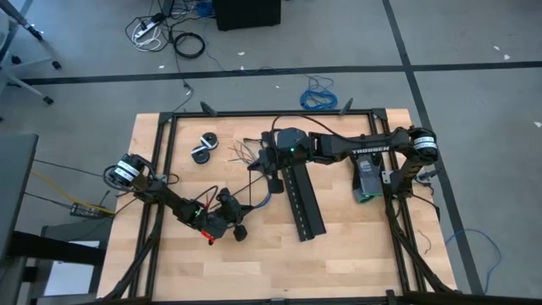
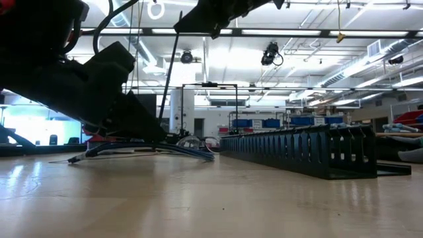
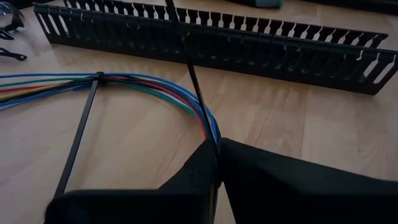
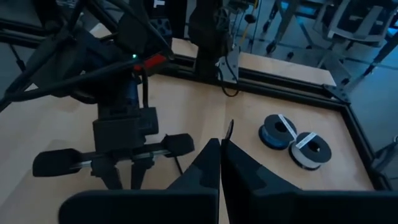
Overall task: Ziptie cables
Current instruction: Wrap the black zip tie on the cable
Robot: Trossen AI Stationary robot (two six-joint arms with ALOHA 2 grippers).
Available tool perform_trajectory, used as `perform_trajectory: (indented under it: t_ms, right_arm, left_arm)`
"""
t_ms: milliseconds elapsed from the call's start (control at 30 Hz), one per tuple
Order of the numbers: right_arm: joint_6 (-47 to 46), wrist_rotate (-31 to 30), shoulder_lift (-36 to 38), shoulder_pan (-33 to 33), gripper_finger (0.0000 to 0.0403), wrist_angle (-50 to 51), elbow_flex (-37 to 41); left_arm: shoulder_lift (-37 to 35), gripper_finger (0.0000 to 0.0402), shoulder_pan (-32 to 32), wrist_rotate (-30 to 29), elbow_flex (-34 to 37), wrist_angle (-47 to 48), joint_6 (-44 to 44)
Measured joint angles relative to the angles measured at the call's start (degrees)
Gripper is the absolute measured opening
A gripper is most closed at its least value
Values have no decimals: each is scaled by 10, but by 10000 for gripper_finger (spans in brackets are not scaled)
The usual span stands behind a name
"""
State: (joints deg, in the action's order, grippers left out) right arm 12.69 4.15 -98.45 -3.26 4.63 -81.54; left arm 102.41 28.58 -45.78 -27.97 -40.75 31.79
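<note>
While left jaws pinch ziptie [image 3: 198, 93], cables [image 3: 155, 87] lie just beyond.

You have two grippers [image 1: 240, 222] [image 1: 264, 163], one wire bundle [image 3: 155, 90], two black zipties [image 3: 78, 134] [image 3: 200, 99], one perforated strip [image 1: 301, 196], two tape rolls [image 1: 204, 148].
</note>
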Motion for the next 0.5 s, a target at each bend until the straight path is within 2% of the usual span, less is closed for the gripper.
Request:
perform_trajectory:
  t_ms: [67, 200, 267, 433, 500]
  right_arm:
    - [-4, 8, 0, 1, 0, 1, 0]
    - [-26, 88, 2, -6, 2, 26, -1]
    - [-36, 109, 3, -7, 9, 54, -2]
    - [-36, 110, 3, -7, 56, 139, -2]
    - [-35, 91, 3, -7, 84, 171, -2]
  left_arm:
    - [0, 15, 0, 1, 0, 0, 0]
    - [1, 3, 1, -3, 0, 5, 7]
    - [1, 3, 1, -7, 1, 6, 12]
    - [1, 1, 1, -25, 1, 2, 16]
    - [0, 1, 1, -29, 1, 2, 21]
